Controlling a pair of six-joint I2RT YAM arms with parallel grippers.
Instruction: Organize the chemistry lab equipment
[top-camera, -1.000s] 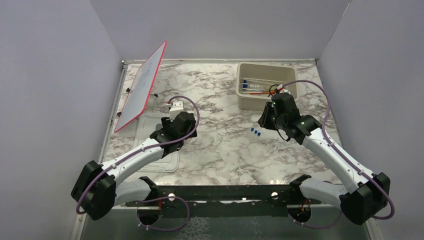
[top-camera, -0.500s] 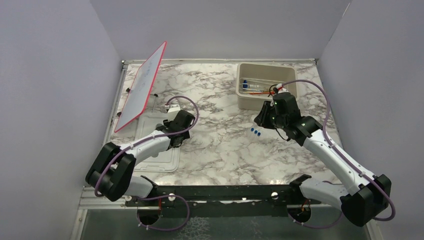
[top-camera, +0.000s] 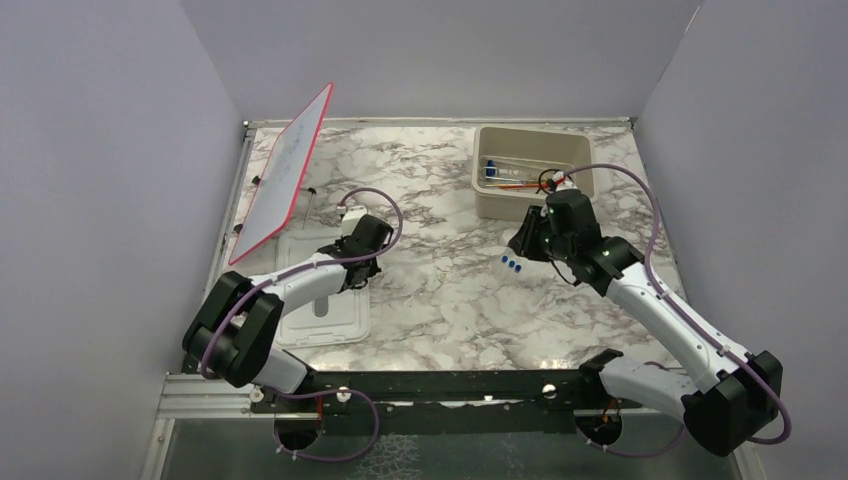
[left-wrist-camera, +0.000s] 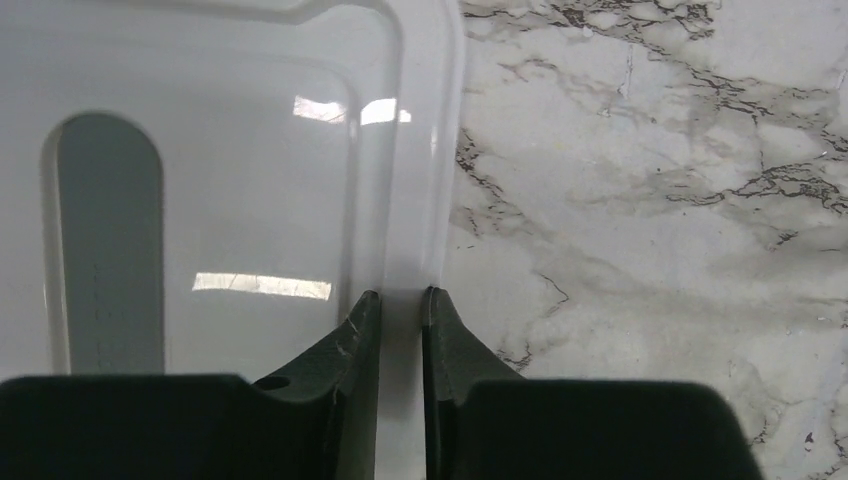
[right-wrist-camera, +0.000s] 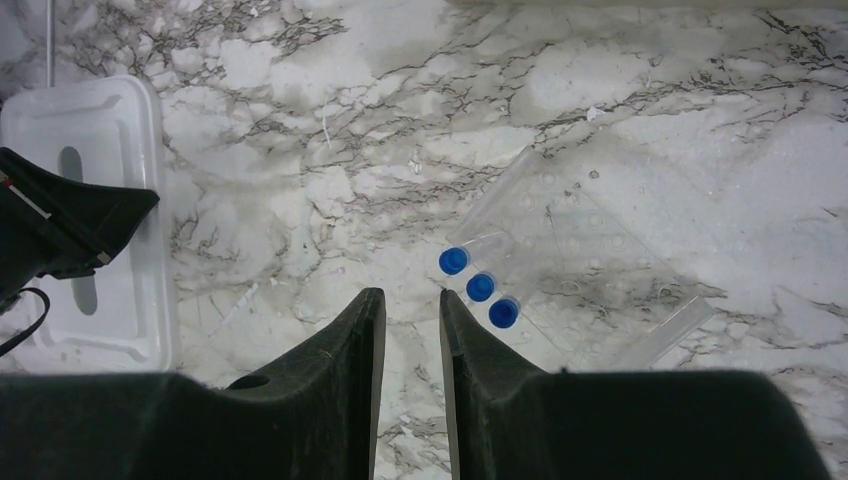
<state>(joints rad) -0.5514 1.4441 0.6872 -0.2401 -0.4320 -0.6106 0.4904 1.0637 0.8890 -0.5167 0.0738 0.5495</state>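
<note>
Three thin clear blue-capped tubes (top-camera: 511, 265) lie side by side on the marble; in the right wrist view the tubes (right-wrist-camera: 480, 287) sit just beyond and right of my right gripper (right-wrist-camera: 412, 295). Its fingers stand slightly apart, nothing between them. The right gripper (top-camera: 524, 245) hovers over the tubes. My left gripper (left-wrist-camera: 400, 295) straddles the right rim of the slotted lid (left-wrist-camera: 250, 200), fingers pressed on the rim. From above, the left gripper (top-camera: 354, 272) is at the lid's (top-camera: 320, 320) far right edge. More tubes (top-camera: 497, 167) and an orange-red stick (top-camera: 515, 186) lie in the tub.
The beige tub (top-camera: 525, 208) stands at the back right, just behind the right arm. A red-framed white board (top-camera: 285, 170) leans at the back left. The lid's long slot (left-wrist-camera: 105, 240) is left of my left fingers.
The left arm has drawn in and lowered over the lid, and its jaws have closed from wide open onto the lid's rim. The right gripper has shifted slightly left.
</note>
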